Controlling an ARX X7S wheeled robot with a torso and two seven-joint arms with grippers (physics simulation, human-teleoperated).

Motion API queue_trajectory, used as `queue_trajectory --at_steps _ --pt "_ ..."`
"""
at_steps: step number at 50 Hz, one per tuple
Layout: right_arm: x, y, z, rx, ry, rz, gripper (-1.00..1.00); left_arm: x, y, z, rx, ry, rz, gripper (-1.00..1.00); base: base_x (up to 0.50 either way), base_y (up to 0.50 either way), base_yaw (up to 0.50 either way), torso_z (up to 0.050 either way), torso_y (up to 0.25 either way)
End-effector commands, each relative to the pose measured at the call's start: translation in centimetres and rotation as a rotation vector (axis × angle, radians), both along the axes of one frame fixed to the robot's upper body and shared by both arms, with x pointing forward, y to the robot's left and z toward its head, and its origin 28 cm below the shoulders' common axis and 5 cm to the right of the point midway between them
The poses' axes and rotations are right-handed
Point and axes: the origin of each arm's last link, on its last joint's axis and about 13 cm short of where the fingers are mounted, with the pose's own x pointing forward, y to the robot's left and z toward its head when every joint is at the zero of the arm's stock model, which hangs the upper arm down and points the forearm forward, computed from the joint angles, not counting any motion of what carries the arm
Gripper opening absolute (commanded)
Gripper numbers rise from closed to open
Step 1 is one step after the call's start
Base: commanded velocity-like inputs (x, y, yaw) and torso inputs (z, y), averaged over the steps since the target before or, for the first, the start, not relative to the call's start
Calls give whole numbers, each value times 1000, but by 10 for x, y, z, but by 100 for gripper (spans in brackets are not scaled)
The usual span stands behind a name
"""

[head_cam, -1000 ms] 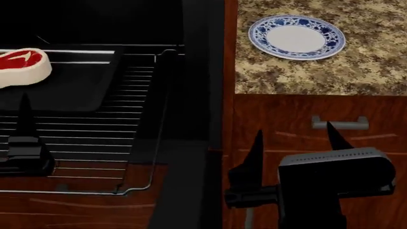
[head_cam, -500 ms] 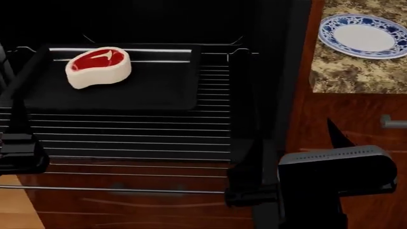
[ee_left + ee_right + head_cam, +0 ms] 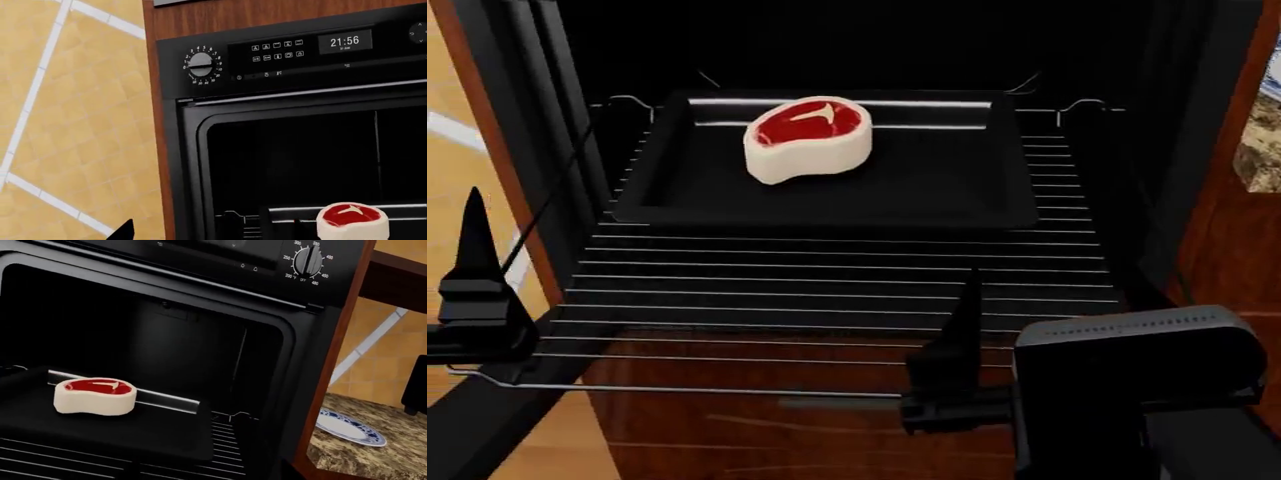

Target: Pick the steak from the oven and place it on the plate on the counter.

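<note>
Filling most of the head view, the dark black oven cavity (image 3: pixel 868 60) framed by reddish-brown wood is seen standing open, with its silver wire rack (image 3: pixel 841 280) drawn across the middle. A shallow black rectangular baking tray (image 3: pixel 948 190) is seated on the rack towards twelve o'clock. At about eleven o'clock on that tray the thick raw steak (image 3: pixel 807 138) is found, red marbled top with a white bone mark facing up, cream-white fat sides resting on the tray floor, touched by neither arm.

A sliver of the speckled granite-look counter (image 3: pixel 1261 140) is glimpsed at three o'clock in the head view; in the right wrist view the counter (image 3: pixel 373 450) is shown beside the oven (image 3: pixel 167 340), and the round white plate with a blue floral rim (image 3: pixel 350 427) is laid bare on it, well apart from the steak (image 3: pixel 95 396).

The black right gripper (image 3: pixel 1054 350) is held at five o'clock, below the rack's front edge, with two pointed fingers visible; its jaws are spread. The black left gripper (image 3: pixel 478 300) is held at eight o'clock beside the oven's frame, one finger visible, its jaw state undeterminable.
</note>
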Motion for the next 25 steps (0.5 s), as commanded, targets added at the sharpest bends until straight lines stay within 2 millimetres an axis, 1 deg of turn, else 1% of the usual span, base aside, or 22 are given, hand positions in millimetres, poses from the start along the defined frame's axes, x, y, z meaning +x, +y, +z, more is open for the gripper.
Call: queue_trajectory --at_steps 1,3,25 --pt "0 -1 -1 1 -1 -3 100 1 -1 -1 -1 5 -4 100 -13 500 0 0 0" --pt "-1 -1 -1 16 -9 14 100 0 -1 -1 1 5 -3 100 -18 482 0 0 0" --pt "-1 0 -1 11 4 -1 100 3 -1 -4 -3 20 -10 100 0 0 0 0 0"
